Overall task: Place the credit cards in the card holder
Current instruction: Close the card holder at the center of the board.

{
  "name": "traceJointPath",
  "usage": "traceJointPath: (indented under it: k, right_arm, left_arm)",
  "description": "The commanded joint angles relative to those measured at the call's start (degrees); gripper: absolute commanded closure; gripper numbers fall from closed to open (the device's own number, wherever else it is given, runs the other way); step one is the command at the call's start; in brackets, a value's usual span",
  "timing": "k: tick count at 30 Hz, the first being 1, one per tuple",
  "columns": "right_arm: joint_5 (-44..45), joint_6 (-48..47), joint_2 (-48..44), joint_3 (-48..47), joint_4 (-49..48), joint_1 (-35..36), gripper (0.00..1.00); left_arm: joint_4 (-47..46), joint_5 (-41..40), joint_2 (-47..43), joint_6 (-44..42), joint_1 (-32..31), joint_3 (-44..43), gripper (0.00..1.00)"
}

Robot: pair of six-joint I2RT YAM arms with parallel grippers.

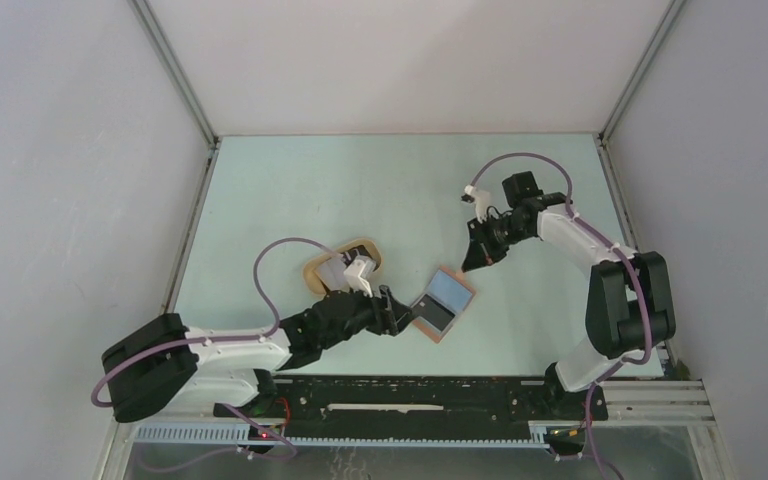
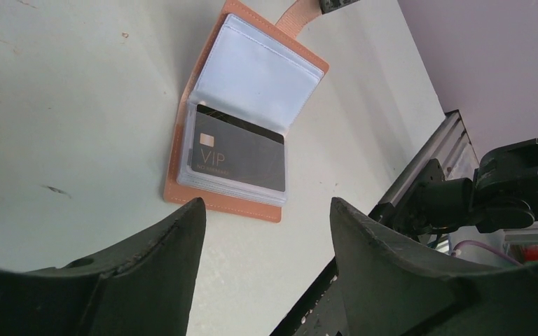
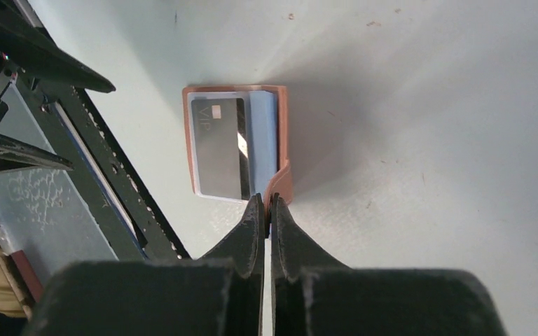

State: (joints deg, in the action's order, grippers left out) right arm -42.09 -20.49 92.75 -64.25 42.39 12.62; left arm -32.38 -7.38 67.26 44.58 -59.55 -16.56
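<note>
Wallet lies open mid-bench by the near edge. Right gripper clamps its snap tab, likely to steady it. Black card sits pocketed. Left gripper is spread and empty beside it.

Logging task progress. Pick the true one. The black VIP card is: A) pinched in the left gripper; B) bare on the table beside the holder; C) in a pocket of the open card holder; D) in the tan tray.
C: the black VIP card sits under a clear pocket of the open card holder; the left gripper is open and empty.
</note>
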Motion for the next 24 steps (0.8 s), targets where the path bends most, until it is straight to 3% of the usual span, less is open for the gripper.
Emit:
traceJointPath:
  k: [1, 11, 24]
  right_arm:
    - [0.7, -3.1, -3.2, 0.0, 0.1, 3.2, 1.00]
    - [0.9, -4.0, -5.2, 1.0, 0.4, 15.2, 1.00]
    - [1.1, -4.2, 2.6, 1.8, 0.0, 28.9, 1.00]
  left_arm:
    - [-1.7, -1.5, -2.1, -0.9, 0.7, 2.2, 0.29]
    - [-1.5, -3.9, -6.5, 1.8, 2.7, 6.2, 0.39]
    - [12.3, -12.1, -24.1, 2.1, 2.9, 9.8, 0.43]
